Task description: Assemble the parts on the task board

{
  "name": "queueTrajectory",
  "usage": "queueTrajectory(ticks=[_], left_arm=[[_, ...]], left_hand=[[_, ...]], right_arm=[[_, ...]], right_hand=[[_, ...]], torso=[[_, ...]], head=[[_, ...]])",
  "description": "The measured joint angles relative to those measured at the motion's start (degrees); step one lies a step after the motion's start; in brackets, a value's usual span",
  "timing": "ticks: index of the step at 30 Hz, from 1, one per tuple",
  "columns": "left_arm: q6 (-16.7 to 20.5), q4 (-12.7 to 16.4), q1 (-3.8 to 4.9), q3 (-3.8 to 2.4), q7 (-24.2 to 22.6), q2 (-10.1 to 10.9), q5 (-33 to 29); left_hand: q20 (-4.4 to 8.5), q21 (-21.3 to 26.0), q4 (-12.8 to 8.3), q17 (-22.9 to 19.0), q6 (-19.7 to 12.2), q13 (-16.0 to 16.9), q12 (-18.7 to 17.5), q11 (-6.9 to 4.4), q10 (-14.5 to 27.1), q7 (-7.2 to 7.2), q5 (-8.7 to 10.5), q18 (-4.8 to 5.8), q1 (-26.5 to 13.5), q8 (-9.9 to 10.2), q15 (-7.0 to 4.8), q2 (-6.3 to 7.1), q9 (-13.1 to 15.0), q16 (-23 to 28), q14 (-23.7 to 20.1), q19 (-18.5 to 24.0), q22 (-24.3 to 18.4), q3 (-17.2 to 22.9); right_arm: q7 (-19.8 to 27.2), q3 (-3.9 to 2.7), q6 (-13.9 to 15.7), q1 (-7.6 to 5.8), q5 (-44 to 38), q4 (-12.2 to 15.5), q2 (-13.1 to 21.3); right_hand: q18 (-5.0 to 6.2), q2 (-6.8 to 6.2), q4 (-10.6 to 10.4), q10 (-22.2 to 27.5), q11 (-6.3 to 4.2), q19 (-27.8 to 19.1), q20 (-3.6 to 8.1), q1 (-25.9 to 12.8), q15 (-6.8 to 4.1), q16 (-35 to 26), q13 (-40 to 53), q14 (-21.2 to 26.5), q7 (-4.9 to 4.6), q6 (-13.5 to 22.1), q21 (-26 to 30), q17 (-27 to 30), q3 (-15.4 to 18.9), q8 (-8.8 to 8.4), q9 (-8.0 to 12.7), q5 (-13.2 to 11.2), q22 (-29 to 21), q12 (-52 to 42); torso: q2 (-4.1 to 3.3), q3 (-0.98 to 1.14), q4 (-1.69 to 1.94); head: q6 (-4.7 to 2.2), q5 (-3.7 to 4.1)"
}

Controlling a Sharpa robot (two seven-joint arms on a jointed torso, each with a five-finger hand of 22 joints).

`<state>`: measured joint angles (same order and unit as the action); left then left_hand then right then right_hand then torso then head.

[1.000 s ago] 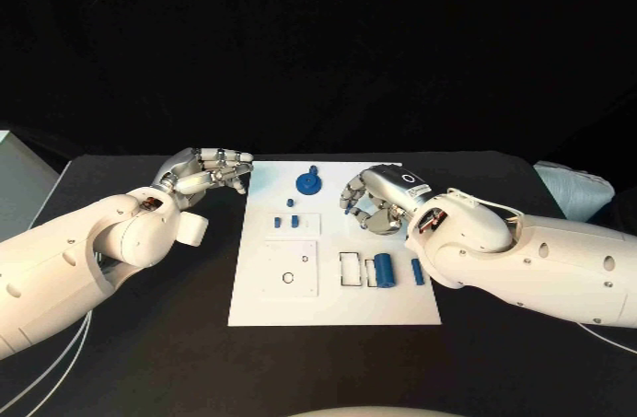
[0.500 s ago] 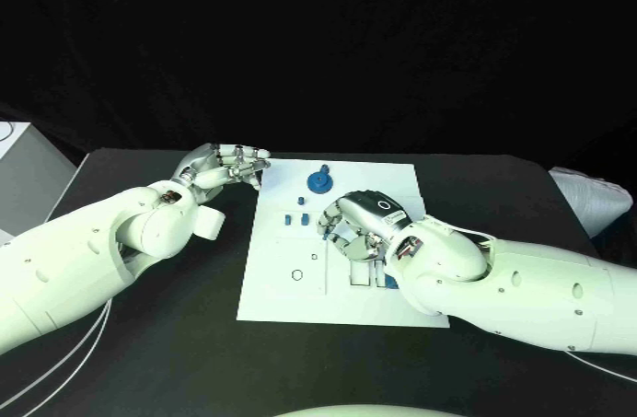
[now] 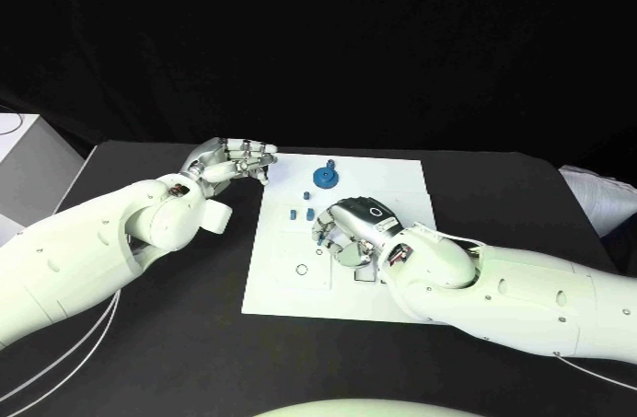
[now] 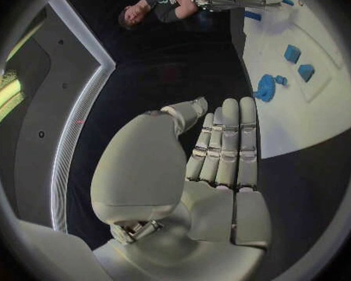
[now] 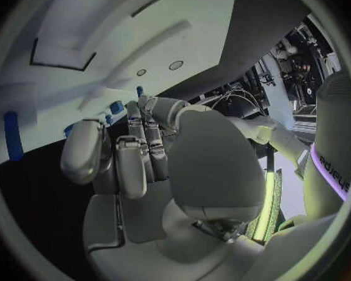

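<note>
The white task board (image 3: 285, 293) lies flat in the middle of the black surface (image 3: 186, 343). The right hand (image 3: 352, 233) hovers low over the board's middle, palm down, its fingertips curled downward by the small round hole in the square plate; from the head view and the right wrist view alike I cannot tell whether it has hold of any part or merely reaches over the board. Just beside its fingertips, toward the robot's left, sit two small blue blocks (image 3: 300, 214), and a little farther along the board stands a tiny blue peg (image 3: 303, 195). The blue round gear-like part (image 3: 325, 175) rests near the board's far edge, well apart from the right hand. The left hand (image 3: 237, 162) is off the board, over the black surface just beside the board's far left corner, with its fingers held straight and close together and nothing in them. In the left wrist view the gear-like part and the two blocks lie on the board beyond that hand's fingertips (image 4: 230, 106), clear of them. A long blue bar (image 5: 13, 143) shows in the right wrist view, lying on the board apart from the right hand.
</note>
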<state>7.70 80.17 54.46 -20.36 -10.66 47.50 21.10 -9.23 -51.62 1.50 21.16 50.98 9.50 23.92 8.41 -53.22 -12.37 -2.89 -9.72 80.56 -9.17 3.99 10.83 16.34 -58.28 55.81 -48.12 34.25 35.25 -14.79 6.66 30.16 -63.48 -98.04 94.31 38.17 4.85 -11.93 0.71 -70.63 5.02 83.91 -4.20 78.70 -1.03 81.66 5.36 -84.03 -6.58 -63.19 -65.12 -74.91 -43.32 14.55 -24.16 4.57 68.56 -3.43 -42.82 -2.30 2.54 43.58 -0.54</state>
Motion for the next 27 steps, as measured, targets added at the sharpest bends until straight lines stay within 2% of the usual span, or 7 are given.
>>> queueTrajectory(ticks=[8, 17, 27], left_arm=[[-0.02, -0.01, 0.0, 0.0, 0.05, -0.02, 0.0], [-0.06, -0.05, 0.0, 0.0, 0.14, 0.02, 0.0], [-0.12, -0.05, 0.0, 0.0, 0.26, 0.06, 0.0]], left_hand=[[0.0, 0.0, 0.0, 0.0, 0.0, 0.0, 0.0, 0.19, 0.19, 0.0, 0.0, 0.0, 0.0, 0.0, 0.0, 0.0, 0.0, 0.0, 0.0, 0.0, 0.0, 0.0], [0.0, -0.01, 0.0, 0.0, 0.0, 0.01, 0.0, 0.19, 0.19, 0.0, 0.0, 0.0, 0.0, 0.0, 0.0, 0.0, 0.0, 0.0, 0.0, 0.0, 0.0, 0.0], [0.0, 0.24, 0.0, 0.0, 0.0, 0.0, 0.26, 0.19, 0.19, 0.0, 0.0, 0.0, 0.0, 0.0, 0.0, 0.0, -0.07, 0.0, 0.0, 0.0, -0.08, 0.0]], right_arm=[[0.0, 0.14, -0.2, 0.47, -0.48, -0.26, -0.44], [-0.03, 0.32, -0.8, 0.65, -1.15, -0.06, -0.47], [-0.16, 0.44, -1.47, 0.73, -1.82, -0.05, -0.5]], right_hand=[[0.0, 0.0, 0.17, 0.0, 0.0, 0.0, 0.0, 0.0, 0.0, 0.0, 0.01, 0.0, -0.18, 0.18, 0.0, 0.0, -0.17, 0.0, -0.04, -0.01, 0.0, 0.02], [0.0, 0.0, 0.17, 0.0, 0.0, 0.0, 0.0, 0.0, 0.0, 0.0, 0.0, 0.0, -0.18, 0.19, 0.0, 0.0, -0.17, 0.0, -0.04, 0.22, 0.0, 0.17], [0.0, 0.0, 0.17, 0.0, 0.0, 0.0, 0.0, 0.0, 0.0, 0.0, -0.06, 0.0, -0.17, 0.19, 0.0, 0.0, -0.17, -0.05, -0.04, 0.22, 0.0, 0.18]], torso=[[-0.01, 0.04, -0.05], [0.03, 0.08, -0.05], [0.04, 0.07, -0.07]], head=[[0.68, -0.36], [1.09, -1.03], [1.44, -1.0]])
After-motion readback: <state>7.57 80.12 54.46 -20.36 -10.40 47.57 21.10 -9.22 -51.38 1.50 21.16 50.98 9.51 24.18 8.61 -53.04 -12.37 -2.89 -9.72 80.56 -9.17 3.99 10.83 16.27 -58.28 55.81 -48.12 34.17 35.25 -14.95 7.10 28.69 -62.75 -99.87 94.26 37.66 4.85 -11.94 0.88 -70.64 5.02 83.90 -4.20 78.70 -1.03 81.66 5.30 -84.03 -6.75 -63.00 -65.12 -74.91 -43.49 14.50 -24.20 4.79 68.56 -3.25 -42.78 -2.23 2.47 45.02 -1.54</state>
